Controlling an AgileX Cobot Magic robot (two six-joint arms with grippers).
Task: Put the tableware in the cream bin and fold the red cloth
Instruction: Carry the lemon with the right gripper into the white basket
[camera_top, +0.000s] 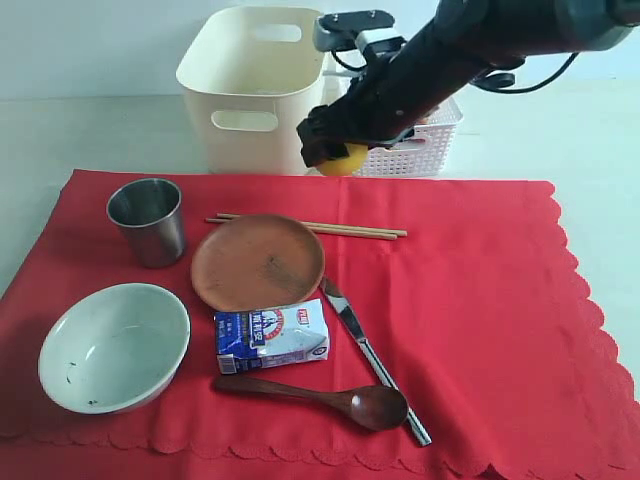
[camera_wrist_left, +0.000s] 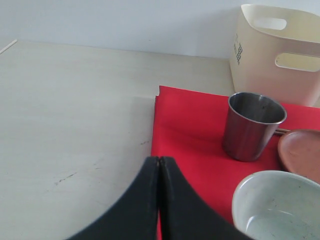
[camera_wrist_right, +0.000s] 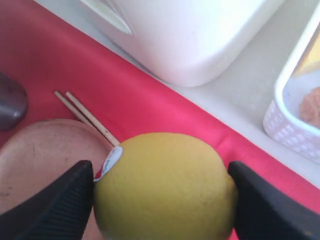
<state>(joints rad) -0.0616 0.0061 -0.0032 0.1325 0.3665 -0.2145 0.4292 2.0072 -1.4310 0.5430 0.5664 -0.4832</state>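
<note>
On the red cloth (camera_top: 480, 300) lie the steel cup (camera_top: 148, 220), brown plate (camera_top: 258, 262), pale bowl (camera_top: 113, 346), wooden spoon (camera_top: 320, 395), knife (camera_top: 370, 355) and two chopsticks (camera_top: 320, 227). The cream bin (camera_top: 250, 80) stands behind the cloth. My right gripper (camera_top: 335, 150) (camera_wrist_right: 162, 185) is shut on a yellow lemon (camera_top: 347, 161) (camera_wrist_right: 170, 200), held above the cloth's far edge beside the bin. My left gripper (camera_wrist_left: 159, 160) is shut and holds nothing, raised and facing the cloth's left edge (camera_wrist_left: 190, 130), near the cup (camera_wrist_left: 252, 125) and bowl (camera_wrist_left: 280, 205).
A blue-white milk carton (camera_top: 272, 336) lies between plate and spoon. A white lattice basket (camera_top: 420, 140) with food in it stands right of the cream bin, under my right arm. Bare pale table (camera_wrist_left: 75, 110) lies left of the cloth.
</note>
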